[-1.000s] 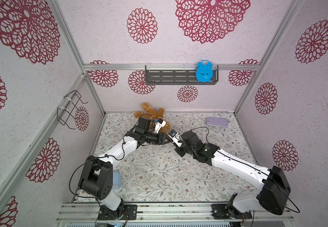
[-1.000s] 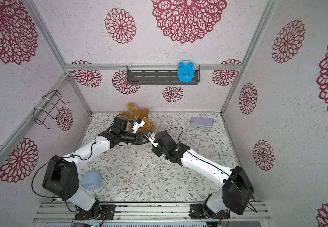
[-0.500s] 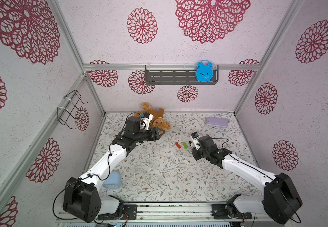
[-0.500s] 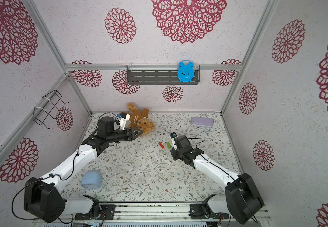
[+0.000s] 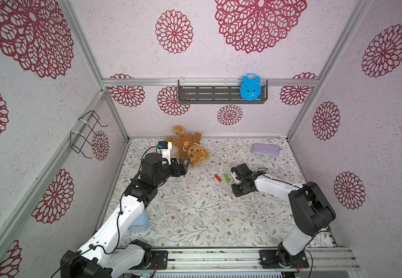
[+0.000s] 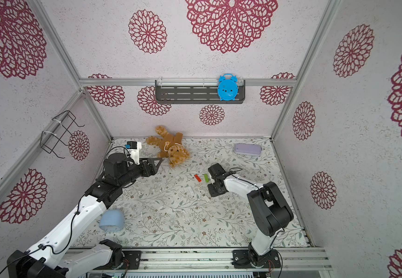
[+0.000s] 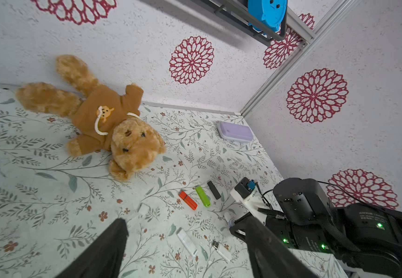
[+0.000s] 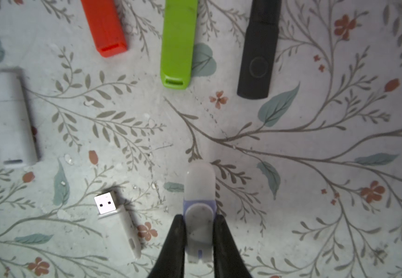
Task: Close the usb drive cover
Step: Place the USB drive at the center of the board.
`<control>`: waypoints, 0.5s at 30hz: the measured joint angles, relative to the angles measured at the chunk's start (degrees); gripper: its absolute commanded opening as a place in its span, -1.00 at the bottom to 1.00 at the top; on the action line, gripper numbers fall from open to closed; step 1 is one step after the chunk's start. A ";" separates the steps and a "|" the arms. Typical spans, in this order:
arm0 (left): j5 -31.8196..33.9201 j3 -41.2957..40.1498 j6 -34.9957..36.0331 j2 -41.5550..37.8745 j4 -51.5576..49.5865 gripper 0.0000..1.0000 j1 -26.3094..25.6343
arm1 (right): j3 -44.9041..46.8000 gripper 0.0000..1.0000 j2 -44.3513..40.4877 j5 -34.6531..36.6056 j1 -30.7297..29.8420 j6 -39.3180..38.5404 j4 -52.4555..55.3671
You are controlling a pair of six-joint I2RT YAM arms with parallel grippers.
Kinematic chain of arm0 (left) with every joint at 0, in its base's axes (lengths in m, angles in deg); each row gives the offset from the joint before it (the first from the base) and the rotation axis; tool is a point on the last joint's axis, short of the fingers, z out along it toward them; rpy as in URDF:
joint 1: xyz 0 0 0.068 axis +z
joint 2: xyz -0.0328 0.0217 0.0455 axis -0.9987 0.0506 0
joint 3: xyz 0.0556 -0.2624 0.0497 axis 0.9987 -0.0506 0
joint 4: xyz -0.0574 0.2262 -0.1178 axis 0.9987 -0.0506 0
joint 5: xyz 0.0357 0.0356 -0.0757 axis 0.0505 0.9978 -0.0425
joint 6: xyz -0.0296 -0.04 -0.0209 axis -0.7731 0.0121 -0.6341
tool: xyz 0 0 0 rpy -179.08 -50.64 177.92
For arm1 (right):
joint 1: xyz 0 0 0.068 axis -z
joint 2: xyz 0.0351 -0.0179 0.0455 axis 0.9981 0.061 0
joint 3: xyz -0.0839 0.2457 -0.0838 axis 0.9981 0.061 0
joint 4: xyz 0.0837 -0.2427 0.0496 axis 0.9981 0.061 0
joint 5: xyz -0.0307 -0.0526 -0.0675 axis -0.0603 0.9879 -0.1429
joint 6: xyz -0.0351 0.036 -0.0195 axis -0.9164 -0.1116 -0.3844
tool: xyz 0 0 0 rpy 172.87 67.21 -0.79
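Right pincer [image 8: 199, 222] clamped on the pale lavender usb drive [image 8: 199, 209], low over the floral counter [image 8: 315, 144]!
Its frosted cover [image 8: 200, 178] points toward the green drive [image 8: 178, 45], which lies between the orange drive [image 8: 106, 29] and the black drive [image 8: 259, 53]; a white drive [image 8: 120, 223] with bare plug lies just beside. Left pincer [image 7: 184, 219] hangs wide open and empty, well apart, near the teddy bear [image 7: 113, 125].

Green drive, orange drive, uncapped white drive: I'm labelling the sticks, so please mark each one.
green drive [image 8: 177, 44], right wrist view, middle of its body.
orange drive [image 8: 105, 26], right wrist view, middle of its body.
uncapped white drive [image 8: 119, 223], right wrist view, body behind the bare plug.
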 measured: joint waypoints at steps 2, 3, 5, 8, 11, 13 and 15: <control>1.46 -0.90 0.22 -0.79 0.00 0.66 0.15 | -1.42 -0.57 1.49 0.04 0.00 0.00 0.83; 2.08 -1.31 0.24 -1.05 0.02 0.66 0.26 | -1.99 -0.56 2.14 0.07 0.00 0.00 1.27; 2.89 -1.92 0.22 -1.25 -0.15 0.65 0.48 | -2.80 -0.54 3.39 0.04 -0.02 -0.02 1.97; 3.96 -2.38 0.20 -1.25 -0.68 0.62 0.81 | -3.52 -0.49 4.37 0.04 -0.02 -0.02 2.73; 4.46 -2.67 -0.07 -1.22 -0.98 0.60 1.14 | -4.02 -0.41 4.39 0.07 -0.02 -0.11 3.74; 4.74 -2.93 -0.37 -1.22 -1.05 0.59 1.31 | -4.31 -0.36 4.39 0.07 -0.04 -0.07 4.46; 4.98 -3.32 -0.92 -1.11 -1.20 0.58 1.57 | -4.70 -0.25 4.37 0.07 -0.07 -0.22 5.20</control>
